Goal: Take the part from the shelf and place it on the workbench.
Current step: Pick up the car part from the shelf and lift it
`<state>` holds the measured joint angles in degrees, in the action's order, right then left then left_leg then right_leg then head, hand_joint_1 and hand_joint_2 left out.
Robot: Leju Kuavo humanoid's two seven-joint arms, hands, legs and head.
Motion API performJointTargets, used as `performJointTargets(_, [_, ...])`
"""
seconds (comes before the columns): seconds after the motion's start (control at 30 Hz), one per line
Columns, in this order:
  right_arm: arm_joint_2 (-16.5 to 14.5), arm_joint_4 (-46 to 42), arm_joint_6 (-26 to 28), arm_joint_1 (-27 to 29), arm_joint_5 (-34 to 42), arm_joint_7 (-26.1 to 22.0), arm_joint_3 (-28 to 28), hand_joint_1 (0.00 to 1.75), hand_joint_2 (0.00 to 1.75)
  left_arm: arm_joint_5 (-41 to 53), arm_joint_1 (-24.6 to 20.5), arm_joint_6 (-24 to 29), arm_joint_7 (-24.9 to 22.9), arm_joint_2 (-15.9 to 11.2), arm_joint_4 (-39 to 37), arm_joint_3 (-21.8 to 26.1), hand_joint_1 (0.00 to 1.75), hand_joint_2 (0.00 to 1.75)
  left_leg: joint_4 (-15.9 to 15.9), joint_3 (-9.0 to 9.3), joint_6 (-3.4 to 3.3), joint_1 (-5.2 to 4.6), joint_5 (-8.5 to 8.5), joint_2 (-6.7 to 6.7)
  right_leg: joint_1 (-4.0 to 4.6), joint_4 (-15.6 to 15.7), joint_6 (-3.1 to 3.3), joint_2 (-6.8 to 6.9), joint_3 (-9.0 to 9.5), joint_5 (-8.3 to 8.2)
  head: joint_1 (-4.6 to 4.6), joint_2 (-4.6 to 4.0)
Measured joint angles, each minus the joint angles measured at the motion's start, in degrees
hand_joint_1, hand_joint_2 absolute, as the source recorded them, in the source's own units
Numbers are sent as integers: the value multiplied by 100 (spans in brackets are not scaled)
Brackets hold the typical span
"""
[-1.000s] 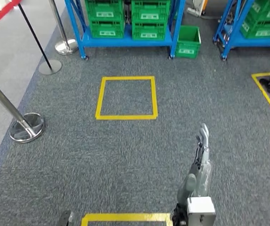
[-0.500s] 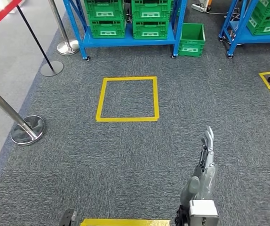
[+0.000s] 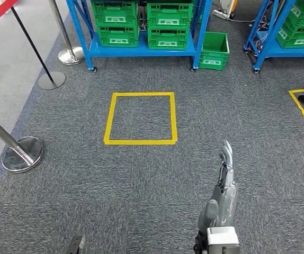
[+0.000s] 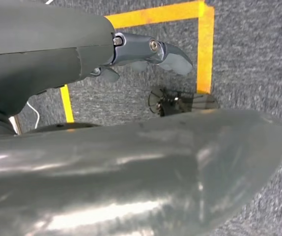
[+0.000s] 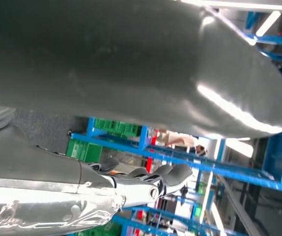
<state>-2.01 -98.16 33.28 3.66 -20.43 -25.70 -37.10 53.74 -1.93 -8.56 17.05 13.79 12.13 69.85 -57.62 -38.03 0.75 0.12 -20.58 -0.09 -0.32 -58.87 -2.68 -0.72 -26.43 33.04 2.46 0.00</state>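
You see the right hand (image 3: 223,182) raised over grey carpet (image 3: 82,196), fingers straight and together, holding nothing; left hand (image 4: 147,49) likewise extended, empty — the part's place you cannot tell; blue steel shelf (image 3: 142,50) with green plastic crates (image 3: 168,21) stands ahead.

The right hand (image 3: 224,182) is seen in the head view as a silver-grey metal piece with light silver-grey fingers (image 3: 227,151) and a white box-shaped wrist block (image 3: 222,241). In the left wrist view, the left hand (image 4: 95,64) is formed of a smooth grey cover, with round screws set in a metallic finger.
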Motion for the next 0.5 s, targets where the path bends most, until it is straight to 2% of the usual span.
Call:
performJointTargets(0.03, [1,-4,4,-6,-2,0,-3,0,0,5,-4,9,0,0,0,0,0,0,6,28,-40,7,-27,0,2,-215,-22,8,-94,123,-1,0])
performJointTargets(0.1, [4,-9,11,-10,-3,-1,-4,0,0,9,-8,20,0,0,0,0,0,0,8,92,-102,-6,-100,2,8,-1006,-40,19,-534,468,-2,0])
performJointTargets(0.13, [7,-9,11,-8,-3,-1,-4,0,0,9,-9,21,0,0,0,0,0,0,8,128,-119,-16,-137,1,12,-1407,-37,19,-794,584,-1,0])
performJointTargets(0.17, [11,-8,12,-4,-3,-1,-4,0,0,9,-9,23,0,-1,0,0,0,0,7,170,-130,-26,-175,-3,18,-1645,-26,19,-992,578,-2,0])
performJointTargets(0.2, [16,-8,12,-3,-3,-1,-4,0,0,9,-7,25,0,-1,0,0,0,0,7,222,-135,-37,-212,-12,26,-1640,-9,19,-1084,426,-2,0])
performJointTargets(0.23, [20,-8,12,-3,-3,-1,-4,0,0,9,-6,27,0,-1,0,0,0,0,7,283,-137,-49,-251,-23,34,-1406,18,19,-1065,165,-3,0])
performJointTargets(0.3, [25,-8,12,-6,-3,-1,-4,0,0,9,-7,30,0,3,-1,0,0,0,6,398,-125,-70,-325,-43,65,-601,96,22,-834,-416,-1,0])
performJointTargets(0.33, [25,-8,13,-8,-3,-1,-4,0,0,9,-12,32,0,7,-1,0,0,0,2,429,-110,-80,-352,-50,78,-288,122,26,-728,-593,-2,0])
performJointTargets(0.37, [26,-8,14,-9,-3,-1,-4,0,0,9,-16,35,0,10,-2,0,0,0,-4,440,-105,-89,-373,-54,87,-100,123,27,-668,-687,3,0])
performJointTargets(0.4, [27,-8,16,-8,-2,0,-4,0,0,10,-19,43,0,13,-2,0,0,0,-8,442,-98,-97,-383,-56,91,-43,113,23,-654,-701,6,0])
performJointTargets(0.47, [30,-9,23,-3,-2,0,-5,0,0,15,-21,65,0,16,-2,0,0,0,0,440,-101,-98,-385,-53,90,-20,86,10,-654,-719,11,0])
performJointTargets(0.5, [30,-10,26,-2,-2,0,-6,0,0,18,-23,78,0,17,-2,0,0,0,13,447,-91,-97,-379,-52,93,-20,96,7,-655,-714,10,0])
